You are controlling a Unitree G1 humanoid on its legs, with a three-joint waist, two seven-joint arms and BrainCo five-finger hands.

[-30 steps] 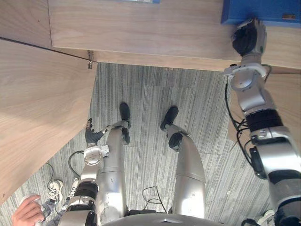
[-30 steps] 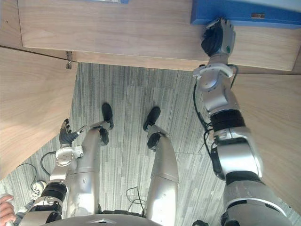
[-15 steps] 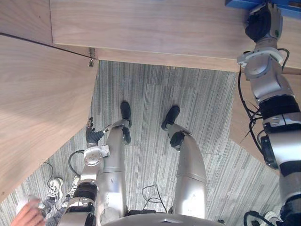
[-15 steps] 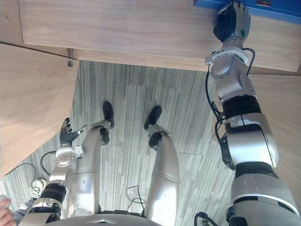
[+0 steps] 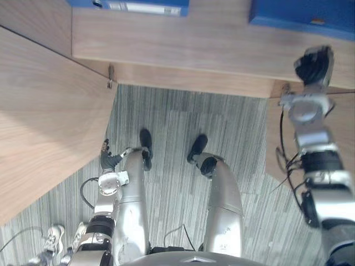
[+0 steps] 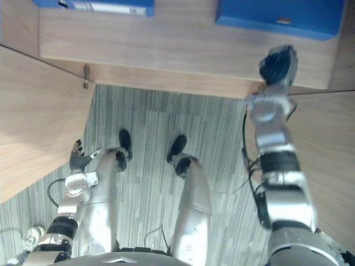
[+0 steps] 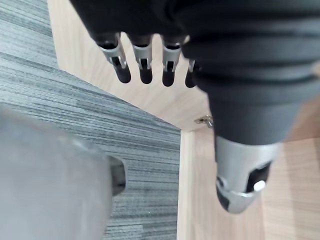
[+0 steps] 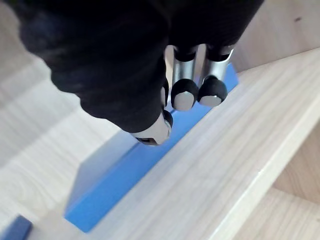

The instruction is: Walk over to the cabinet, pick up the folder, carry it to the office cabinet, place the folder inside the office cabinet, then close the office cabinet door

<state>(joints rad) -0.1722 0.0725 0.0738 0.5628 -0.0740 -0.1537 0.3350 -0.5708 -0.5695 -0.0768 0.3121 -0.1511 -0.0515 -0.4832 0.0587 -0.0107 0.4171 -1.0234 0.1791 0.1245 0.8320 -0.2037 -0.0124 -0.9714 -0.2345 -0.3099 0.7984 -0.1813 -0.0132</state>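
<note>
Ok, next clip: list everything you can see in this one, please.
folder: one, blue, flat on the cabinet shelf
binder: one, blue with a white label, same shelf, further left
shelf: one, light wood, across the top
doors: two, light wood, open: left door, right door
hinge: one, metal, at the left door's edge
carpet: grey, striped, below the shelf
shoes: two, pale, a person's, lower left
left hand: open, hanging low
right hand: closed, raised, short of the folder
</note>
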